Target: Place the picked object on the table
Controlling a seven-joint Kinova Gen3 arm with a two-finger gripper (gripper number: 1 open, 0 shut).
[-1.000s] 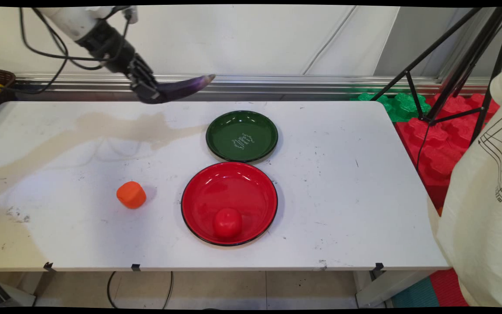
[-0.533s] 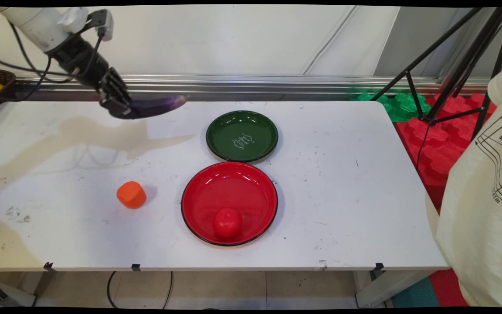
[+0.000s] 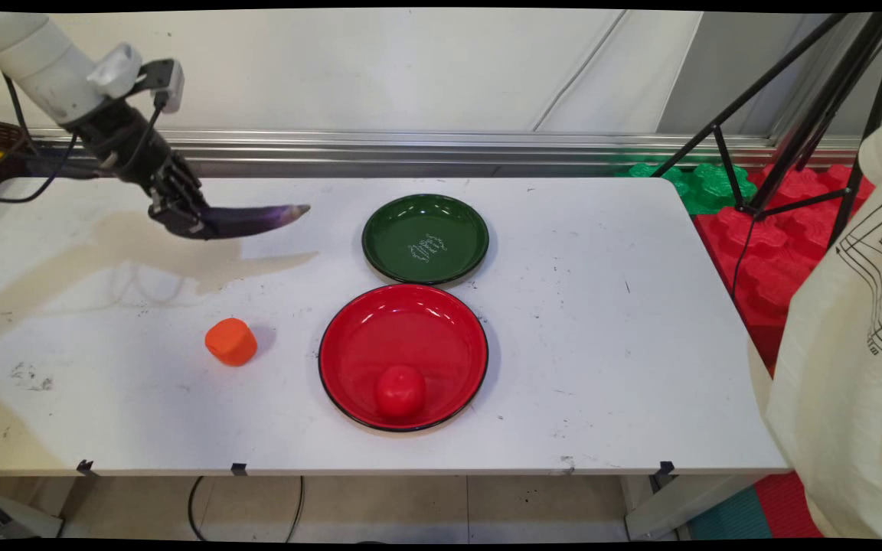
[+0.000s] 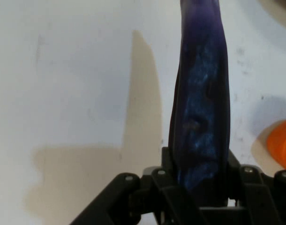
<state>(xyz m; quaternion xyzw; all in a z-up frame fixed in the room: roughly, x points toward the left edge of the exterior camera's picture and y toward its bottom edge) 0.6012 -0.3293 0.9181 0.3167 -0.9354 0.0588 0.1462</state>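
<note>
The purple eggplant (image 3: 253,220) hangs above the tabletop (image 3: 602,344) at about ten o'clock, clamped at one end by the tool (image 3: 181,218), its long body jutting out toward three o'clock. Held so far off its middle, it looks liable to sag, twist or slip out. The orange block (image 3: 231,341) sits below at eight o'clock; the green plate (image 3: 425,239) and the red plate (image 3: 403,356), with a red ball (image 3: 400,390), lie near the centre.
</note>
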